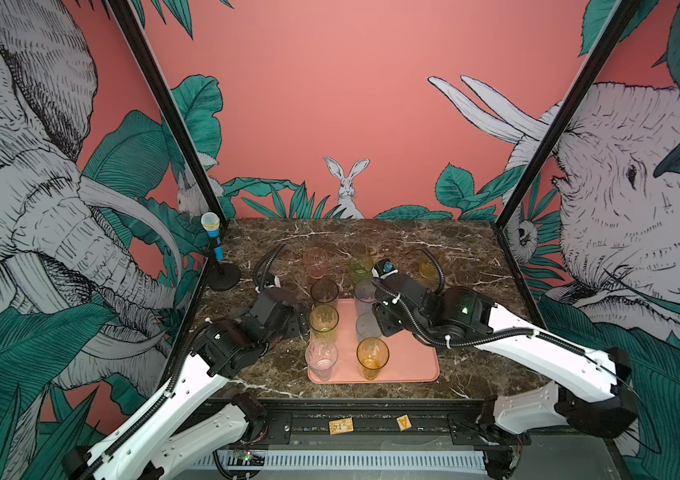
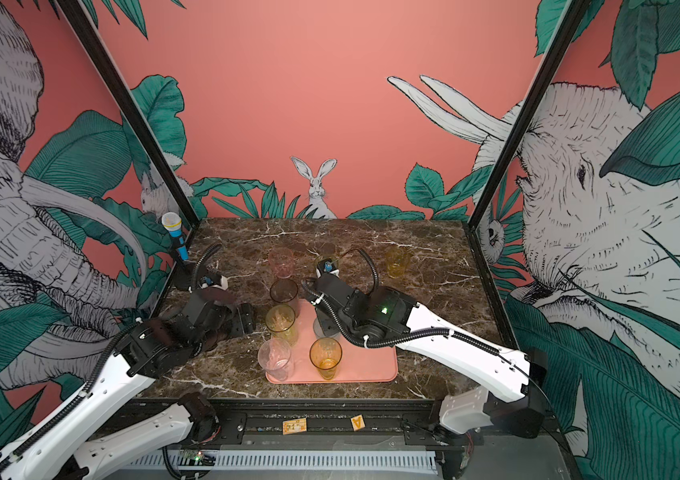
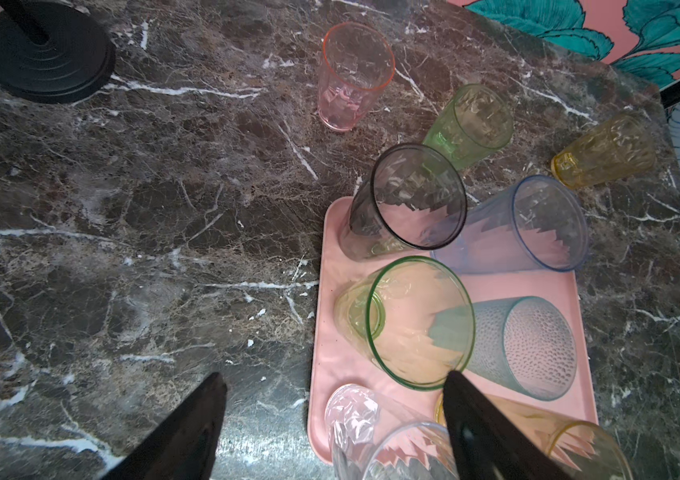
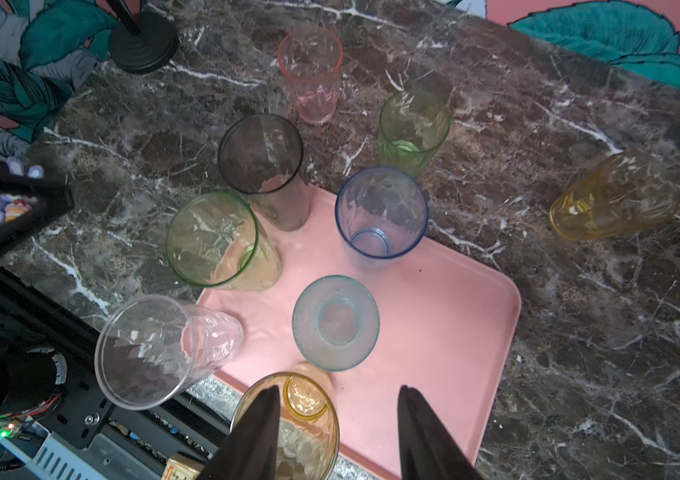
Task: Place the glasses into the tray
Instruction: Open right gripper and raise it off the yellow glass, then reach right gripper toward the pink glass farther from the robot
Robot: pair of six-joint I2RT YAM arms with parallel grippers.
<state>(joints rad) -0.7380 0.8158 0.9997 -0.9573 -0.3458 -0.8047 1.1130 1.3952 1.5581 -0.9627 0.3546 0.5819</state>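
The salmon-pink tray [image 1: 409, 365] lies near the table's front edge. Several glasses stand upright on it: smoky grey [image 1: 324, 292], yellow-green [image 1: 323, 320], clear [image 1: 321, 357], tall amber [image 1: 372, 355], short teal-grey [image 4: 336, 322] and lilac-blue [image 4: 382, 216]. On the marble behind it stand a pink glass [image 1: 315, 262], a green glass [image 1: 361, 268] and a short amber glass [image 1: 429, 264]. My right gripper [image 4: 338, 388] hangs open over the tray, holding nothing, with one finger above the tall amber glass's rim. My left gripper [image 3: 334, 376] is wide open and empty beside the tray's left edge.
A blue toy microphone [image 1: 211, 232] on a black stand [image 1: 223, 276] occupies the far left corner. Black frame posts rise at both back corners. Bare marble [image 1: 475, 332] lies right of the tray. A black rail runs below the front edge.
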